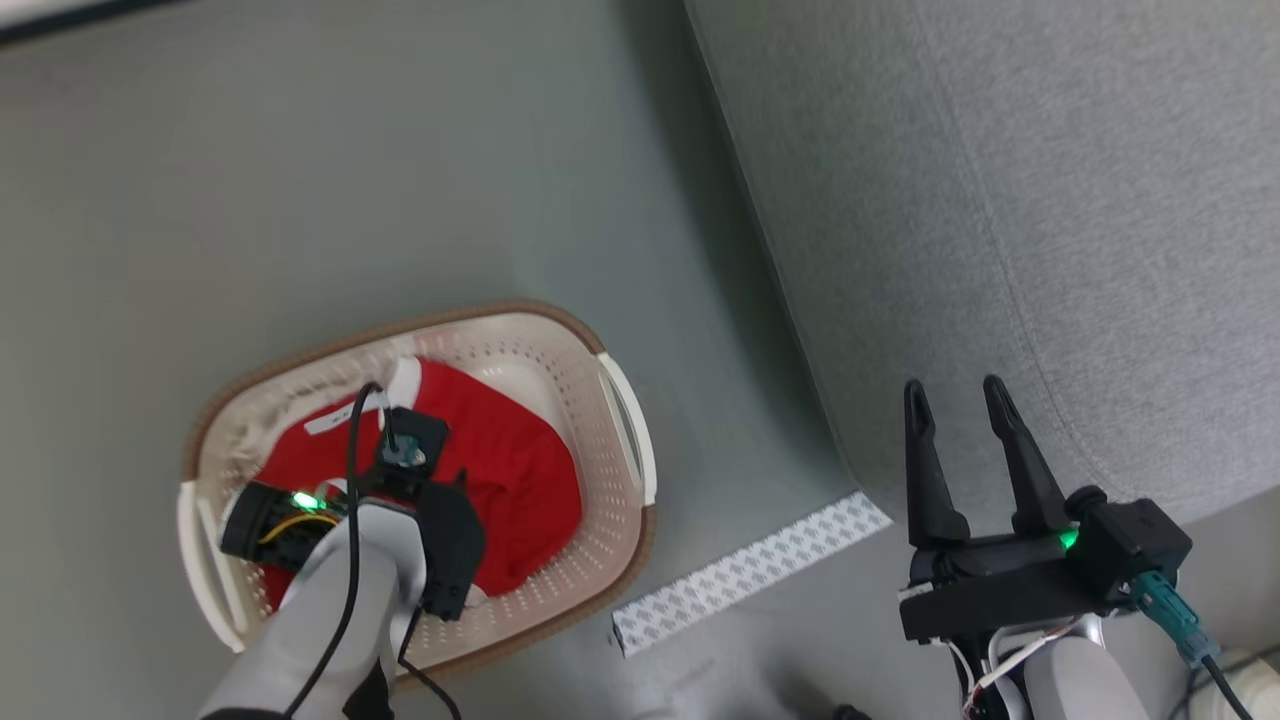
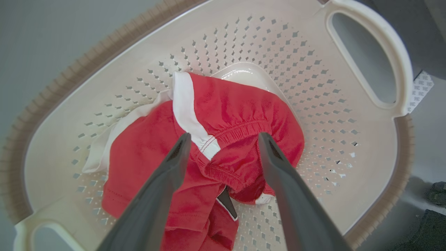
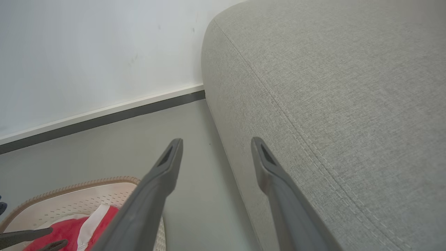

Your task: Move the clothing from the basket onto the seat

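Observation:
The cream basket (image 1: 620, 450) with a brown rim stands on the floor at the lower left of the head view. Inside lies the clothing (image 1: 510, 470), red fabric with a white stripe (image 2: 184, 104) and a small black-and-white patch (image 2: 227, 206). My left arm (image 1: 350, 570) reaches down into the basket. The left gripper (image 2: 224, 139) is open, its fingers on either side of a bunched red fold. The grey seat (image 1: 1050, 200) takes up the right side. My right gripper (image 1: 955, 392) is open and holds nothing, beside the seat's rounded front edge (image 3: 278, 115).
A white patterned strip (image 1: 750, 570) lies on the grey floor between basket and seat. A white wall with a dark skirting board (image 3: 104, 118) runs behind. Cables and a pale object (image 1: 1235, 680) sit at the lower right corner.

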